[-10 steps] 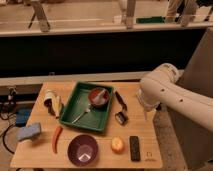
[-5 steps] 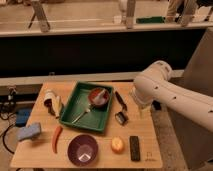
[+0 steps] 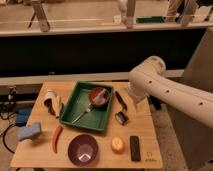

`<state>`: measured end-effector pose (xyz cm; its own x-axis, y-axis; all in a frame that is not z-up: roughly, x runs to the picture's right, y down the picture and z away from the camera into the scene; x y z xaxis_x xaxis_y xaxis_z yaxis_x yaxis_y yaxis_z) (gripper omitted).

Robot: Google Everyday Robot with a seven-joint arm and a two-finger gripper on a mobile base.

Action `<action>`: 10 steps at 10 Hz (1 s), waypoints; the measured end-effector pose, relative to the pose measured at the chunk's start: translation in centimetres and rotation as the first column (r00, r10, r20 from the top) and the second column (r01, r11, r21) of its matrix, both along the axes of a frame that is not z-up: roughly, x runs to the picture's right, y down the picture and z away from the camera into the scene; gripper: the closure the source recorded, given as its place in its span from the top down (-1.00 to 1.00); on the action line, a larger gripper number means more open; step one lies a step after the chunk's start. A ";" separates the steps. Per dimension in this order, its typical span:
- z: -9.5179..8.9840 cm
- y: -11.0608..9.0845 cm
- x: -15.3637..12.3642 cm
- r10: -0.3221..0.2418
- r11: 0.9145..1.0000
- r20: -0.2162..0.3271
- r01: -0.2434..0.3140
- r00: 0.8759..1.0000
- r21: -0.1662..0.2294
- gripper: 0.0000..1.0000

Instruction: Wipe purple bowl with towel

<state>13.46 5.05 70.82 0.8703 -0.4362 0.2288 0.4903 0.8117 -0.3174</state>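
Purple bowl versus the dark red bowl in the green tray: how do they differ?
The purple bowl sits on the bare table near its front edge; the red bowl sits inside the green tray. The purple bowl looks empty; the red bowl holds a pale utensil. The purple bowl looks wider. Both stand upright, untouched; the hand hangs right of the tray, nearer the red bowl.

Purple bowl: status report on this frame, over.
Gripper over the table's right side, beside the green tray. Purple bowl at front edge, untouched. Blue towel far left, not picked up; tray lies between.
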 end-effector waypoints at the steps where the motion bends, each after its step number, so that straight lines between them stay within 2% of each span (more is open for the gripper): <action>1: 0.0 0.0 -0.8 -0.012 1.000 0.017 0.012 1.000 0.005 0.60; 3: -0.2 -0.1 -1.5 -0.037 0.999 0.041 0.036 0.998 0.019 0.60; 7: 1.9 -2.4 -4.0 -0.082 0.996 0.099 0.078 0.992 0.049 0.60; 10: 2.5 -2.5 -4.9 -0.107 0.993 0.134 0.099 0.985 0.063 0.60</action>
<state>8.60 2.51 73.28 0.7821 -0.5372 0.3157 0.6078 0.7693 -0.1969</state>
